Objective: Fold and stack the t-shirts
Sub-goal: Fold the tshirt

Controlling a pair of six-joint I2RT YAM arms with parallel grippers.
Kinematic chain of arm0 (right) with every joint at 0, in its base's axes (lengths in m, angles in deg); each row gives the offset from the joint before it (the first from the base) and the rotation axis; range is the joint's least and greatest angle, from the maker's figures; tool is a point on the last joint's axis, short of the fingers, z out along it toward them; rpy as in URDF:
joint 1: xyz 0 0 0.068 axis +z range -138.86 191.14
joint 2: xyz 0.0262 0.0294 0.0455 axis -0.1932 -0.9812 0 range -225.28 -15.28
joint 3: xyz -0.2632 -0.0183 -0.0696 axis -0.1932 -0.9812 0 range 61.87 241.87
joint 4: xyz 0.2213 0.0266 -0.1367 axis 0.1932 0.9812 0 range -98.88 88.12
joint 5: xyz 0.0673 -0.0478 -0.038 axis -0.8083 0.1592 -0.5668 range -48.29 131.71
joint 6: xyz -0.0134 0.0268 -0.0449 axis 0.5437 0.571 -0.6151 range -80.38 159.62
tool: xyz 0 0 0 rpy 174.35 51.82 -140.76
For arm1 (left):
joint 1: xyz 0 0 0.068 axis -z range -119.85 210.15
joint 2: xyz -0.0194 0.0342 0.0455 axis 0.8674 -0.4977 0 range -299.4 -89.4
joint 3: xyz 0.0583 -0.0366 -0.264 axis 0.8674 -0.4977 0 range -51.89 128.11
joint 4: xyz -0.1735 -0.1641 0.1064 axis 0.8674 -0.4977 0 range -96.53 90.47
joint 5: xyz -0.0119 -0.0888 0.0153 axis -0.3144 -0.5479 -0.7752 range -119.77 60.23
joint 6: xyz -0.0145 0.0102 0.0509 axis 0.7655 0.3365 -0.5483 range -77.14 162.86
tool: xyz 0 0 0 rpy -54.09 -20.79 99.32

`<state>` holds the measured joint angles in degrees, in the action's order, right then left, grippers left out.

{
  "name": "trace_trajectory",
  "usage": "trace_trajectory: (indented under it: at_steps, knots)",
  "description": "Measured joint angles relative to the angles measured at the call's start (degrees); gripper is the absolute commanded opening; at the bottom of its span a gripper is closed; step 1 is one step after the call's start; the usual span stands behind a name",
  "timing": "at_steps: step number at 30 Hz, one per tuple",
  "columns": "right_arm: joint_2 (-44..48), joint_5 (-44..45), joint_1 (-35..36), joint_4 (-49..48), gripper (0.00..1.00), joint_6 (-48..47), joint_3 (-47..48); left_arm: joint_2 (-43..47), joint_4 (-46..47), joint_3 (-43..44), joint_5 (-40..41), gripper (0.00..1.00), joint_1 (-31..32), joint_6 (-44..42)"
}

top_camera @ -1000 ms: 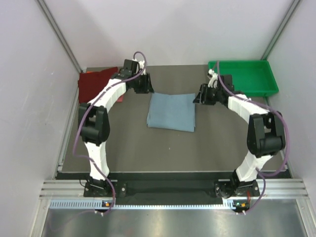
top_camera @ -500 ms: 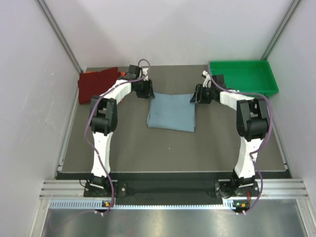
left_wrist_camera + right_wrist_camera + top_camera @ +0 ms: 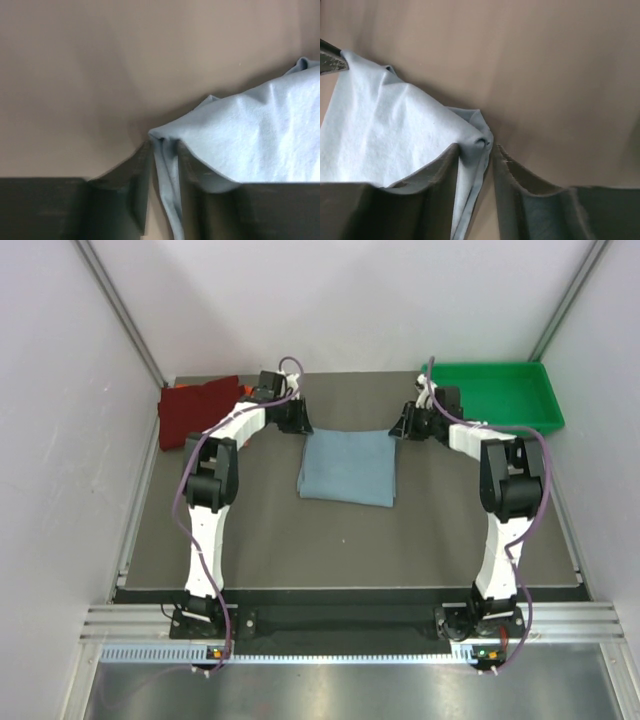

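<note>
The dark grey bench (image 3: 440, 530) carries a folded dusty grey-blue cloth t-shirt (image 3: 348, 468) toward its far edge, a folded dark red cloth t-shirt (image 3: 190, 412) at the far left corner, and a green plastic tray (image 3: 495, 395) at the far right corner.

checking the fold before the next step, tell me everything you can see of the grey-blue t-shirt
The grey-blue t-shirt is soft matte cloth, folded into a rough rectangle, lying flat on the dark table. Its far corners are bunched: the left gripper pinches the far left corner in its jaws; the right gripper has the far right corner between its jaws, grip unclear.
</note>
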<state>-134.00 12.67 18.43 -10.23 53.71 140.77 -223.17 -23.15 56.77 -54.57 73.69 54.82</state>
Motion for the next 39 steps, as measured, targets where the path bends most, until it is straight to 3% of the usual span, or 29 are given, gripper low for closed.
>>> trace_trajectory:
  at_steps: [2, 4, 5, 17, 19, 20, 21, 23, 27, 32, 35, 36, 39]
  knots:
    - [-0.2, -0.4, -0.1, -0.4, 0.19, 0.2, 0.0, -0.3, 0.4, 0.0, -0.3, 0.13, 0.0, 0.4]
    - [-0.6, -0.9, -0.3, -1.0, 0.03, 0.4, 0.0, -0.7, 0.7, 0.0, -0.7, 0.00, 0.0, 0.6]
    - [-1.0, -1.1, -0.3, -1.0, 0.00, 0.4, 0.2, -0.9, 0.9, 0.0, -0.8, 0.00, 0.0, 0.7]
    - [-3.0, 0.6, -0.8, -0.9, 0.00, 2.1, 0.9, -2.1, 1.4, 0.1, -0.8, 0.00, -1.0, 5.4]
    - [-3.1, 0.6, -0.8, -0.7, 0.01, 2.3, 1.1, -2.4, 1.7, 0.1, -1.4, 0.17, -1.1, 5.9]
    - [-3.1, 0.6, -0.8, -0.7, 0.06, 2.3, 1.1, -2.6, 1.9, 0.2, -1.7, 0.23, -1.2, 6.2]
    - [-3.1, 0.5, -0.8, -0.7, 0.19, 2.4, 1.2, -2.7, 2.1, 0.2, -2.0, 0.28, -1.3, 6.4]
    - [-3.1, 0.5, -0.8, -0.5, 0.27, 2.5, 1.2, -2.7, 2.2, 0.2, -2.7, 0.36, -1.6, 7.0]
    - [-2.9, 0.6, -1.1, 0.7, 0.44, 3.2, 1.9, -2.7, 2.2, 0.3, -3.3, 0.40, -2.1, 8.0]
    - [1.1, 0.8, -1.2, 6.6, 0.52, 3.7, 1.9, 0.5, -1.4, 0.1, 2.1, 0.39, -2.7, 8.0]
    - [6.4, -0.2, -1.2, 9.4, 0.38, 4.2, 1.4, 7.4, -1.9, -4.2, 5.6, 0.40, -2.8, 8.0]
    - [9.1, -1.1, -1.2, 9.4, 0.25, 4.7, 0.5, 10.8, -1.7, -6.3, 5.9, 0.39, -2.9, 8.2]
    - [16.3, -5.1, -0.9, 8.9, 0.05, 6.8, -2.9, 20.8, 1.7, -13.6, 3.9, 0.38, -3.0, 11.0]
